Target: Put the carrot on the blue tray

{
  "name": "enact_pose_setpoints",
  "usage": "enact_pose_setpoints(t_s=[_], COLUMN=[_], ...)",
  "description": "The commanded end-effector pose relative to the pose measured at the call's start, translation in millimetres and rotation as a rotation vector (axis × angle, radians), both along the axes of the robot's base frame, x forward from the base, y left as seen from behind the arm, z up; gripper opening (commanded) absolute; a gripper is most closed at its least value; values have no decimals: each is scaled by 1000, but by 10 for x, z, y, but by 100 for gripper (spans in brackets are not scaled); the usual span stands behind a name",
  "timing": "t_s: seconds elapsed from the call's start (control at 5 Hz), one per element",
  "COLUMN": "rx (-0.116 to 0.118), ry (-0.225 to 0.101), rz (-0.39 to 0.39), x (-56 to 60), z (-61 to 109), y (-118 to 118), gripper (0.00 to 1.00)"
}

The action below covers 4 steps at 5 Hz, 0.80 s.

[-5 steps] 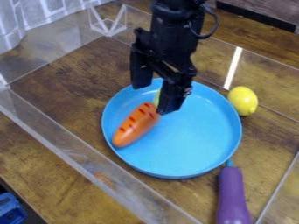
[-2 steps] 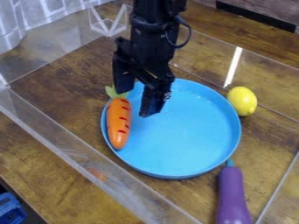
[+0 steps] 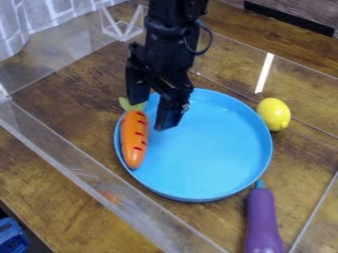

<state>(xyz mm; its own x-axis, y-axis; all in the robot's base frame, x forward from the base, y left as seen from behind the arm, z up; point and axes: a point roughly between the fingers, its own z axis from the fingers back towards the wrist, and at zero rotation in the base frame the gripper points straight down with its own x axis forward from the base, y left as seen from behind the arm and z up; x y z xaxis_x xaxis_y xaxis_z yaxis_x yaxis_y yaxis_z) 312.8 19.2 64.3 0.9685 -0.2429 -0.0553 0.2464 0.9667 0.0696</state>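
Observation:
The orange carrot (image 3: 133,138) with dark ridge lines lies lengthwise across the left rim of the big round blue tray (image 3: 218,153), its green top pointing toward the back. My black gripper (image 3: 150,107) hangs straight down just right of the carrot's upper end, jaws open, the left finger over the leafy end and the right one over the tray's inside, nothing held.
A yellow lemon (image 3: 275,113) sits just right of the tray. A purple eggplant (image 3: 262,223) lies at the tray's lower right. Clear plastic walls (image 3: 79,148) border the wooden table on the left and front.
The gripper moved left from over the tray's inside to just right of the carrot's top. The carrot shifted from a slant inside the tray to upright on the left rim.

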Motion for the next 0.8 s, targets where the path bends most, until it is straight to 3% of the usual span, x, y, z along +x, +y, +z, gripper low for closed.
enact_pose_setpoints(t_s=[0.0, 0.2, 0.4, 0.6], rx=[9, 11, 15, 18], ry=[-54, -54, -69, -70], rz=[1, -56, -101, -101], x=[137, 33, -52, -72], z=[143, 45, 54, 41], y=[101, 81, 59, 23], gripper=[100, 100, 100, 0])
